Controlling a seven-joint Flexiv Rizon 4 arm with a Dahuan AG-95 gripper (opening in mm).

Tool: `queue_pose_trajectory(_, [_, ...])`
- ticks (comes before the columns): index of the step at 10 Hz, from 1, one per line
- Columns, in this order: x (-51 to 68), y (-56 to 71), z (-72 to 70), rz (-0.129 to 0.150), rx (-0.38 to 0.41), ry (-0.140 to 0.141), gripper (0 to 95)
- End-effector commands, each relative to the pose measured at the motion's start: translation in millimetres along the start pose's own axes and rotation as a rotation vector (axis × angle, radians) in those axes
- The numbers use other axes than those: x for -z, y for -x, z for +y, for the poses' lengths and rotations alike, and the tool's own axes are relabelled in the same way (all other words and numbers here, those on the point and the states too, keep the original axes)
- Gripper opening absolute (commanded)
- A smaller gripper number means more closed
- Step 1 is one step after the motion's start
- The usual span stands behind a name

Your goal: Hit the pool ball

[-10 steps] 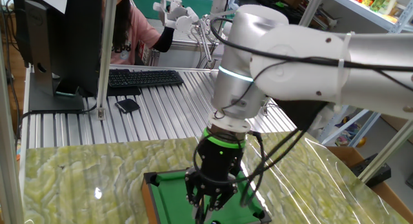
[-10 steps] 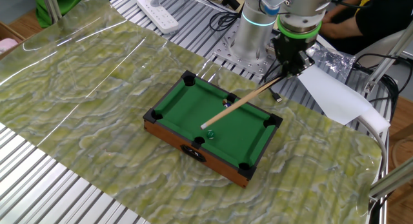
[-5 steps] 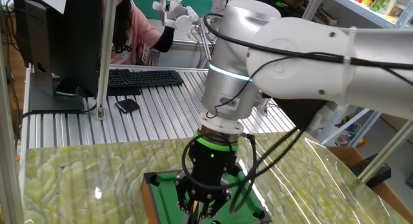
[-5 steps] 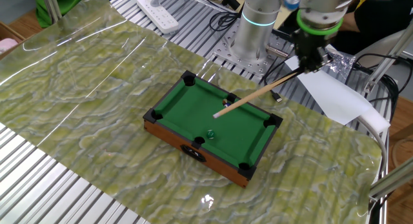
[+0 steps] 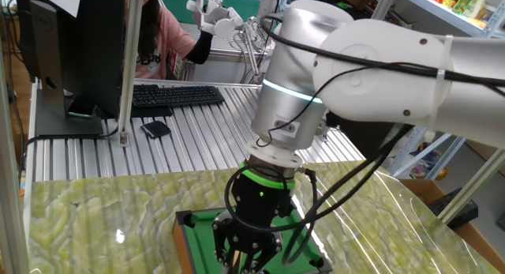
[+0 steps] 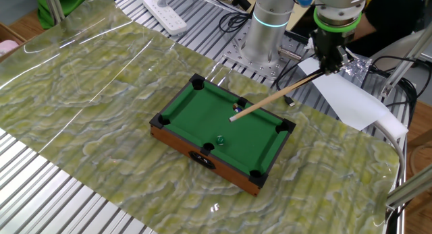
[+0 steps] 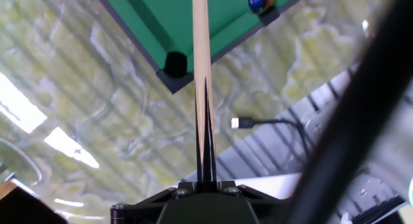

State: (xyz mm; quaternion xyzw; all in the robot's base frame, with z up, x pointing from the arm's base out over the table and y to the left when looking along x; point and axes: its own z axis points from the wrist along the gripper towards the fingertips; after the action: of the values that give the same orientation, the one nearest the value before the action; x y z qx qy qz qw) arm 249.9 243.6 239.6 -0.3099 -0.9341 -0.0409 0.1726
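Pulled back since a second ago, the cue stick now ends mid-felt, its butt clamped in the gripper beyond the mini pool table's far rail. The pool ball sits against that rail's middle pocket.

Green-veined marble mat covers the ribbed metal bench, and the mini pool table sits on it. Behind its far edge, a white power strip. Off its right corner, a white paper sheet, with a small black cable plug just beside the mat's edge. From the opposite side: black keyboard and monitor beyond the mat, a person in pink behind them.
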Motion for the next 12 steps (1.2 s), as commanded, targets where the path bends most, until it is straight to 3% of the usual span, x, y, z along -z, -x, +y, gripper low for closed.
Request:
queue_pose_trajectory(1, [-3.9,-0.7,1.4,0.004,-0.024,0.000,0.0])
queue_pose_trajectory(6, [-2.2,5.9,0.3,0.016,-0.066,0.004,0.0])
queue_pose_trajectory(12, [-7.1,7.2,0.6,0.011,-0.099,0.004,0.0])
